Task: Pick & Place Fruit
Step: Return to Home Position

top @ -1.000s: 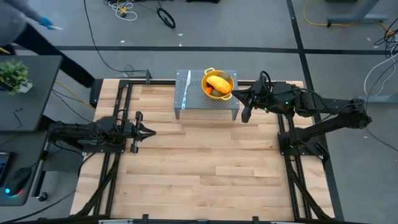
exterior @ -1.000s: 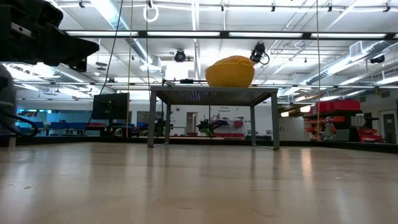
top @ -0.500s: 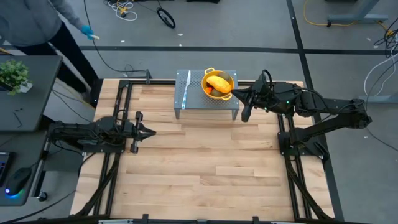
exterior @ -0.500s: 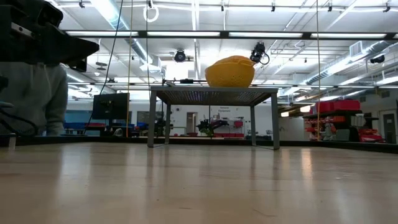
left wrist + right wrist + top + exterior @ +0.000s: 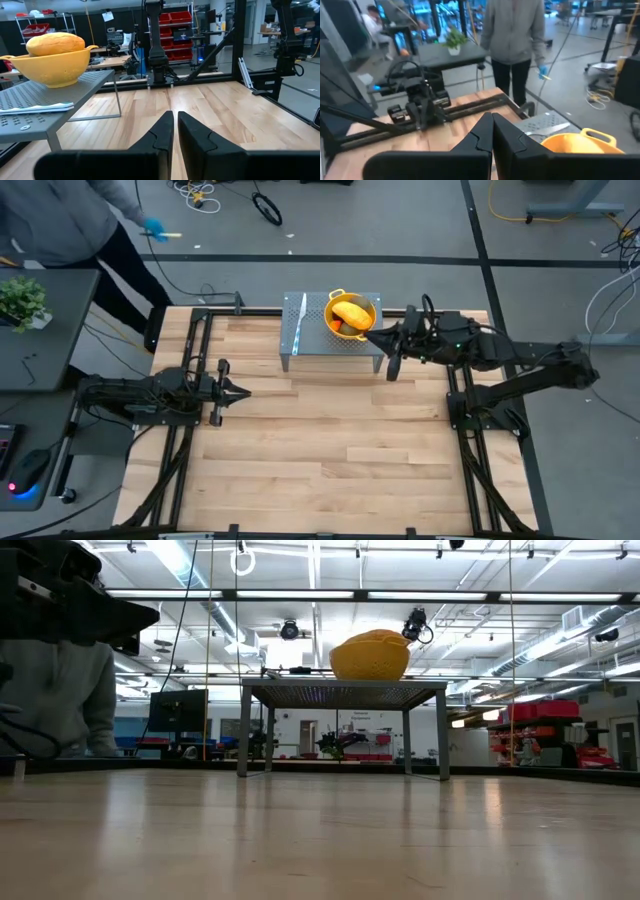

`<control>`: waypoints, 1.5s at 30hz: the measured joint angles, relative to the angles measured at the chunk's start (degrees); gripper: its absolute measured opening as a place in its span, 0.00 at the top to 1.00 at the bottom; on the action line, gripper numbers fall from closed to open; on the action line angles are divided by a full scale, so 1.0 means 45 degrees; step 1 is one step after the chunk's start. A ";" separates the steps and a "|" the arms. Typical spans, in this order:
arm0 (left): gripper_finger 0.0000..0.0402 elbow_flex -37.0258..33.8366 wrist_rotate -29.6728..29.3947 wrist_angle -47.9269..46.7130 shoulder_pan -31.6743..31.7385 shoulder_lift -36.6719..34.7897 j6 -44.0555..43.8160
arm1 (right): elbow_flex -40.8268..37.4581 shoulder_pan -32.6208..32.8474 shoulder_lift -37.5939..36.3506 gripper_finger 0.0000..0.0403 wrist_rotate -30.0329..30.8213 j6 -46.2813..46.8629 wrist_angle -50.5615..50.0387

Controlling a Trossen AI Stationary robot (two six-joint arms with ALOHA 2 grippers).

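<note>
- A person (image 5: 60, 220) walks on the floor well to the left of the shelf (image 5: 320, 340), off the table (image 5: 320, 450) and away from both arms.
- The left gripper (image 5: 240, 392) hangs low over the table, well to the left of the shelf and nearer the table's front. It points to the right, past the shelf's front. In the left wrist view its jaws (image 5: 175, 116) are drawn almost together, with only a thin slit between them and nothing held. This looks like a parked arm with no job left.
- The knife (image 5: 301, 317) lies flat on the shelf's left part, clear of the bowl. It seems to have been set aside so it does not mix with the fruit.
- The colander (image 5: 329, 310) stands on the shelf's right part, at the back. It holds the mango (image 5: 352, 311), which fills most of it, and a green fruit (image 5: 344, 329) tucked at the mango's near edge. Smaller pieces are visible beside the mango, an orange one among them. The table below the shelf shows no loose fruit, so the sorting seems finished.
- The right gripper (image 5: 372, 337) sits just at the shelf's right front corner, beside the colander. Its jaws (image 5: 492, 116) are pressed close and hold nothing, which fits an arm that is done and due to pull away from the shelf.
</note>
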 joint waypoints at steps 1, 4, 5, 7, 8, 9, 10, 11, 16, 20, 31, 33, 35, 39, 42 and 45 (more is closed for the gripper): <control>0.92 0.0004 -0.0001 0.0000 0.0000 -0.0001 0.0000 | -0.0358 -0.0092 -0.0082 0.99 -0.0185 0.0035 0.0431; 0.92 -0.0001 -0.0001 -0.0001 0.0000 -0.0001 0.0000 | -0.1450 -0.0420 -0.0318 0.99 -0.0396 0.0037 0.1838; 0.92 0.0004 -0.0001 -0.0001 0.0000 0.0003 -0.0005 | -0.1833 -0.0554 -0.0386 0.99 -0.0477 -0.0047 0.2252; 0.92 0.0004 0.0004 0.0006 0.0000 0.0001 0.0000 | -0.2588 -0.0759 -0.0548 0.99 -0.0640 -0.0248 0.3036; 0.92 0.0001 -0.0001 0.0016 0.0000 0.0001 -0.0002 | -0.2988 -0.0839 -0.0660 0.99 -0.0764 -0.0370 0.3484; 0.92 0.0000 0.0004 0.0018 0.0000 0.0004 0.0000 | -0.3396 -0.0890 -0.0781 0.99 -0.0914 -0.0507 0.3960; 0.92 -0.0001 0.0003 0.0019 0.0000 0.0000 0.0000 | -0.3837 -0.0906 -0.0903 0.99 -0.1005 -0.0586 0.4459; 0.92 -0.0001 -0.0001 0.0023 0.0000 0.0004 0.0000 | -0.4311 -0.0906 -0.1036 0.99 -0.1193 -0.0625 0.4968; 0.92 0.0002 0.0002 0.0071 0.0003 0.0004 -0.0003 | -0.6623 -0.0901 -0.1827 0.99 -0.1295 -0.0638 0.7206; 0.92 0.0001 0.0001 0.0072 0.0003 0.0004 0.0000 | -0.8052 -0.0917 -0.2582 0.99 -0.1156 -0.1105 0.7517; 0.92 0.0002 0.0000 0.0062 0.0000 0.0004 0.0000 | -1.1111 -0.1081 -0.5332 0.99 -0.1801 -0.1933 0.7901; 0.92 0.0001 -0.0001 0.0062 0.0000 0.0004 -0.0001 | -1.1656 -0.1081 -0.5862 0.99 -0.2305 -0.1974 0.8127; 0.92 0.0003 0.0004 0.0062 0.0000 0.0004 0.0000 | -1.2106 -0.1081 -0.6388 0.99 -0.2616 -0.2103 0.8199; 0.92 0.0000 0.0001 0.0061 0.0003 0.0004 -0.0001 | -1.2822 -0.1182 -0.7396 0.99 -0.2536 -0.2115 0.8167; 0.92 -0.0001 -0.0001 0.0057 0.0000 0.0004 -0.0001 | -1.3221 -0.1354 -0.8082 0.99 -0.2539 -0.2115 0.8214; 0.92 -0.0001 0.0004 0.0057 0.0000 0.0004 0.0000 | -1.3484 -0.1446 -0.8692 0.99 -0.2543 -0.2115 0.8177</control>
